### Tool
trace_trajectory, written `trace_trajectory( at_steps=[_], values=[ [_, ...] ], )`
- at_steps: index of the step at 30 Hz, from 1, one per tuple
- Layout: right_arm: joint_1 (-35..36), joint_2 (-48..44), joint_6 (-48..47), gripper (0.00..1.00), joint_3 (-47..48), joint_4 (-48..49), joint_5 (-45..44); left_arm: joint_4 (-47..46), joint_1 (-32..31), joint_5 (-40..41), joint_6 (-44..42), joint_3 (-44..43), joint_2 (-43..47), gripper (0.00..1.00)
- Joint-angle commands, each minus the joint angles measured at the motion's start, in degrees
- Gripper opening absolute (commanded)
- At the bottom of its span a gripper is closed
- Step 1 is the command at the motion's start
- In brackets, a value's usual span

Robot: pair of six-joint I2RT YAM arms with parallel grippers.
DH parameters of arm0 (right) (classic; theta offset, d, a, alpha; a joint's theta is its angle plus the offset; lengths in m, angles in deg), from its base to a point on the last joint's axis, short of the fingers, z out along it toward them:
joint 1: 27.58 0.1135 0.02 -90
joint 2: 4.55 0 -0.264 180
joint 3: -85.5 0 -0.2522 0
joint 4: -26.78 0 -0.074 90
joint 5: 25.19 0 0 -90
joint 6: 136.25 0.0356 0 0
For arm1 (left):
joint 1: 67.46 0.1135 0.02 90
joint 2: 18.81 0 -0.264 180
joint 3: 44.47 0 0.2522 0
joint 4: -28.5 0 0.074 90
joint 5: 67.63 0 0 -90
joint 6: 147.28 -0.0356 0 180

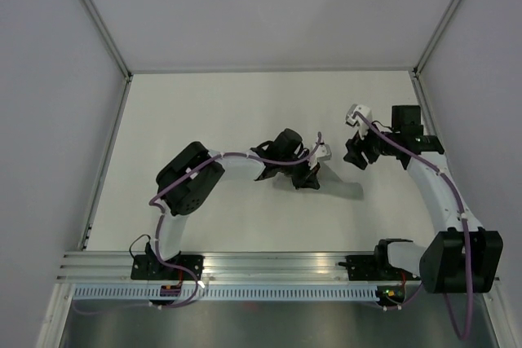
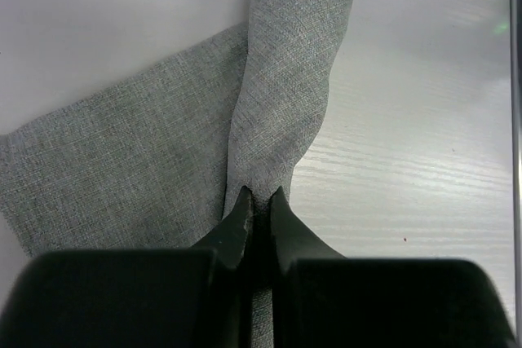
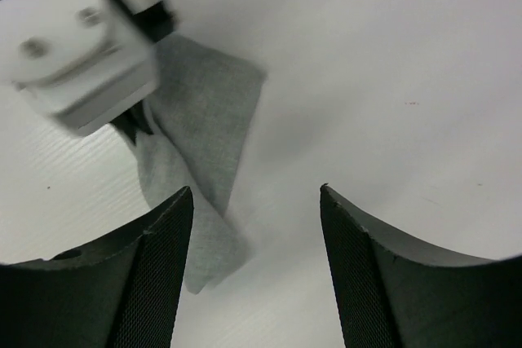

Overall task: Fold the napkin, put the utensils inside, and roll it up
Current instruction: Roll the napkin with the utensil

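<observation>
Left claw [image 2: 259, 195] pinches the grey napkin [image 2: 285, 79] tight, mid-table [image 2: 424, 160]; right claw [image 3: 257, 193] gapes wide, holding nothing.

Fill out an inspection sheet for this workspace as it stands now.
Surface: white table, no stains or spills seen.
Job's things: grey napkin, gathered into a ridge where it is pinched, the rest spread on the table; how far it is folded cannot be told. Utensils: nothing seen in any view.
Clutter: nothing seen.
Hands: left hand shut on the napkin's ridge; right hand open and empty, close beside the napkin.
Cables: purple cables tied along both arms, with slack loops at the bases.
Surroundings: grey walls on three sides; metal rail at the near edge carrying both arm bases.
</observation>
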Motion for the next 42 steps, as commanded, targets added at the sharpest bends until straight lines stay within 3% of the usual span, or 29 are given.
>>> trace_trajectory(
  at_steps=[1,5,11,15,22,27,28,29,31,36,42],
  values=[
    [3.6,-6.0,-6.1,0.7,-6.0,0.7,0.7,19.6,1.4,-4.7,5.6,-0.7,-7.3,0.02],
    [16.1,-9.7,-4.4,0.72,-16.3,7.0,-9.9,27.1,2.1,-4.9,6.2,-6.4,-11.2,0.02],
    [26.7,-7.0,-3.3,0.73,-24.8,17.9,-20.5,29.6,2.9,-5.9,6.8,-9.0,-14.1,0.02],
    [29.8,-3.0,-2.9,0.73,-26.5,24.6,-27.6,30.5,3.2,-6.3,6.8,-9.7,-14.8,0.02],
    [30.3,0.7,-3.0,0.71,-27.1,28.4,-30.1,32.0,3.9,-7.1,6.6,-11.4,-15.9,0.03],
    [30.2,2.9,-3.8,0.56,-27.2,27.6,-30.0,32.3,4.8,-8.5,7.2,-11.7,-16.4,0.07],
    [30.2,3.3,-3.9,0.49,-27.1,27.6,-30.0,32.2,4.9,-8.1,7.4,-11.7,-16.3,0.09],
    [30.2,3.7,-3.8,0.27,-27.0,27.0,-29.8,32.1,5.0,-7.9,8.0,-11.9,-16.3,0.11],
    [30.2,4.8,-4.0,0.11,-26.6,26.3,-29.8,31.5,5.6,-7.9,9.0,-11.4,-15.8,0.22],
    [29.6,7.0,-4.2,0.05,-24.4,22.6,-26.4,25.6,6.6,-7.7,13.2,-8.8,-12.5,0.38],
    [25.3,12.1,-6.5,0.02,-18.4,15.2,-18.5,14.9,8.5,-6.9,19.1,-3.5,-5.4,0.45]
  ],
)
